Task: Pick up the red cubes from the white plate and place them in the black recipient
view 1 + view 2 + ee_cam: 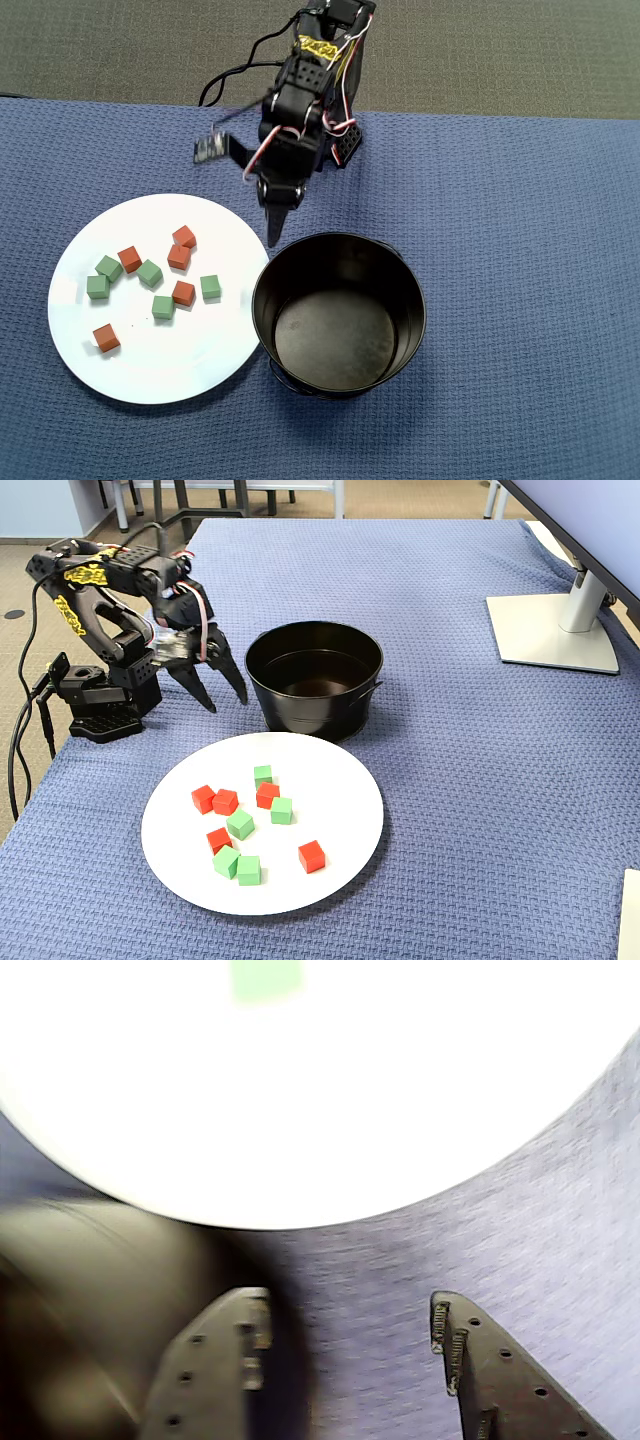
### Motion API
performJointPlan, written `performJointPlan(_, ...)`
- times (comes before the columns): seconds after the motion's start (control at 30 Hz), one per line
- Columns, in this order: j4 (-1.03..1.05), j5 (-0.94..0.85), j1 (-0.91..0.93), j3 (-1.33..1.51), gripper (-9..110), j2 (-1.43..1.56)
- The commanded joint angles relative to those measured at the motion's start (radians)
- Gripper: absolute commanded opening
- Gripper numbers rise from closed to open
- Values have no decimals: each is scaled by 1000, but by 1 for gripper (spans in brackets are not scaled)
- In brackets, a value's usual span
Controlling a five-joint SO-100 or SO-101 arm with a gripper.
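two fingers of the hand [224,695] stand spread apart with nothing between them, hanging above the blue cloth between the white plate [330,865] and the black recipient [314,708]. in the wrist view the hand [345,1345] looks down on bare cloth, the plate rim just ahead and the pot wall blurred at the left edge. judgement: this reads as a ready posture, fingers parted for a reach onto the plate; no cube is secured and the recipient shows only its dark, empty bottom.

five red cubes [179,257] lie on the plate, mixed among five green cubes [150,273], some pairs touching. judgement: close neighbours may be nudged during a pick. the plate sits just beside the recipient, keeping the carry short.

the desk is covered by a blue woven cloth [470,780]. a white monitor stand [555,630] rests at its far corner, and chair legs show beyond.
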Motion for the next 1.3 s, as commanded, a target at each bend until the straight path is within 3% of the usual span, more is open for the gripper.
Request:
performJointPlan(0.0,-28,-224,-2,-123,21,-121)
performJointPlan(0.57,-121,-298,212,-465,19,-575)
performJointPlan(0.8,-123,-357,235,-594,17,-729)
performJointPlan(1.27,-129,-308,236,-692,16,-851)
